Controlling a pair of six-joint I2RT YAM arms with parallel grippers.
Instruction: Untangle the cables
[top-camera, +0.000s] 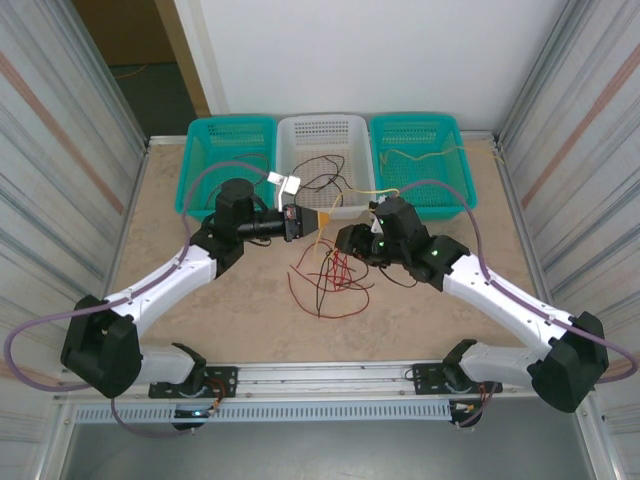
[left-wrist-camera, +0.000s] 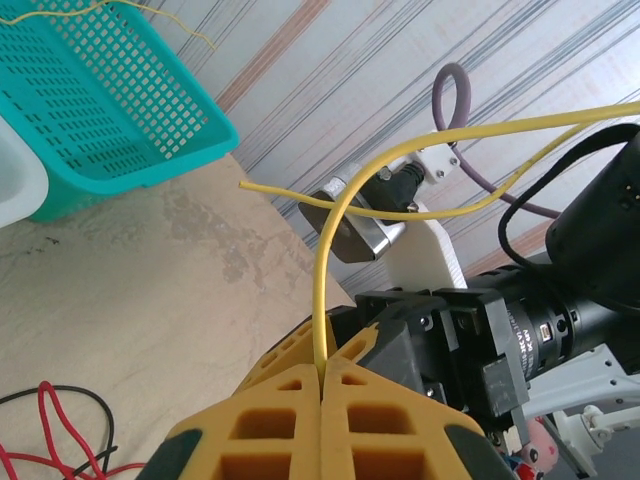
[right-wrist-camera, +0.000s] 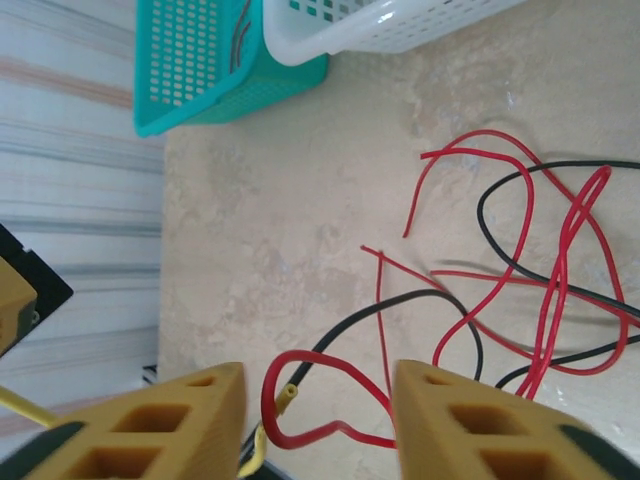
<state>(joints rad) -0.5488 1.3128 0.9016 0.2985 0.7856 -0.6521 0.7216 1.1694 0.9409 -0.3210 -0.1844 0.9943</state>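
Left gripper (left-wrist-camera: 322, 372) clamped shut on the yellow cable (left-wrist-camera: 320, 290), holding it lifted off the tabletop (left-wrist-camera: 150, 300). Likely for tension, so it slides out of the knot. Right gripper (right-wrist-camera: 320, 385) has jaws apart, straddling a red cable loop (right-wrist-camera: 300, 354) and the yellow's free end, probably to pin it. Red/black tangle (top-camera: 335, 275) lies mid-tabletop, just near-side of the white basket (top-camera: 325, 120).

cables (top-camera: 340, 272) | red, black: tangled, partly raised | yellow cable (left-wrist-camera: 320, 300): raised, arched

White-and-black arms (top-camera: 170, 275) carry lilac-grey cables (left-wrist-camera: 438, 100); claw fingers (right-wrist-camera: 150, 430) are yellow-orange.
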